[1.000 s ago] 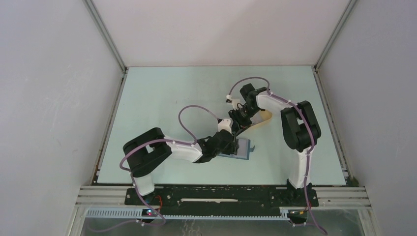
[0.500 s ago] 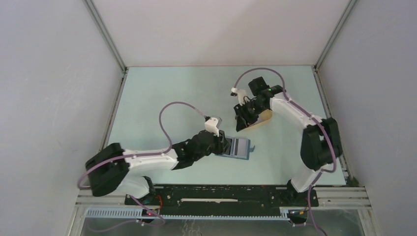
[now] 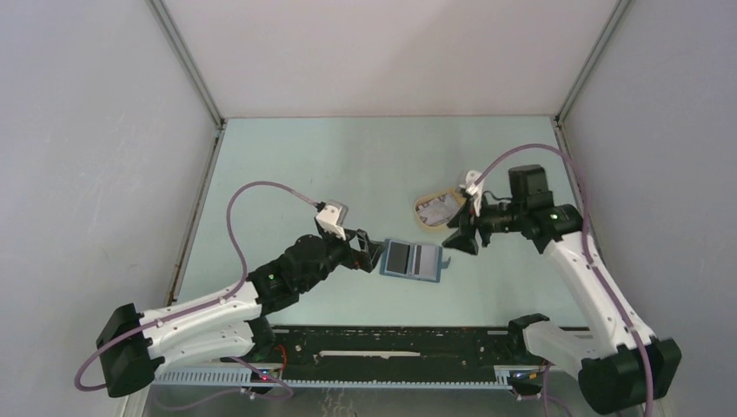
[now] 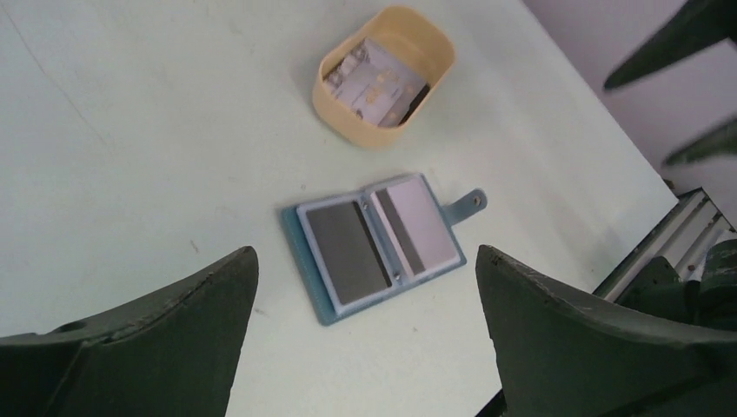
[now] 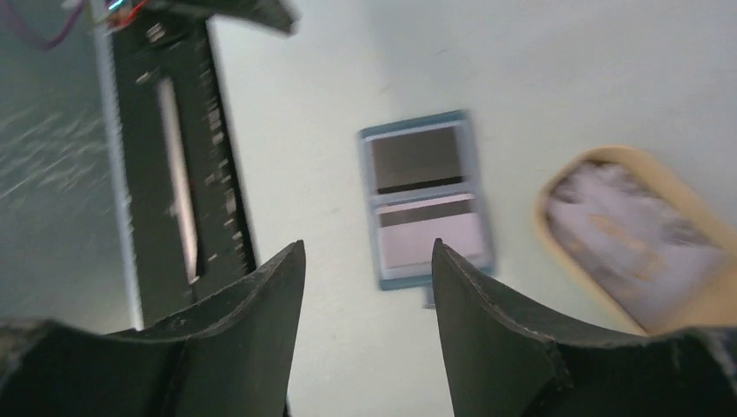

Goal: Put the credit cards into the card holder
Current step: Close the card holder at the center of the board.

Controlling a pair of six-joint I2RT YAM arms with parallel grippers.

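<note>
**Both jaws open and empty beside the open card holder**

My left jaws are spread wide with nothing between them. They hang over the desk [image 3: 287, 174] just left of the card holder [image 3: 414, 259] and do not touch it. In my left wrist view the two dark fingers [image 4: 165, 339] frame the holder from either side, well clear of it.

My right jaws are also parted and hold nothing. They sit to the right of the holder, just near of the tray [image 3: 428, 221]. My right wrist view is blurred, but the gap between the fingers [image 5: 504, 347] is plain and only the desk and part of the holder show through it.

The holder lies flat and open towards the near middle of the desk. Its snap tab [image 4: 469, 202] sticks out from its right edge. Each open page carries one of the cards: a dark one [image 4: 348, 252] on the left page and a pale one with a dark stripe [image 4: 415, 228] on the right page.

The beige oval tray stands a little farther back and to the right of the holder, apart from it. More pale cards [image 4: 375, 82] lie in it in a loose heap. I cannot tell how many.
</note>
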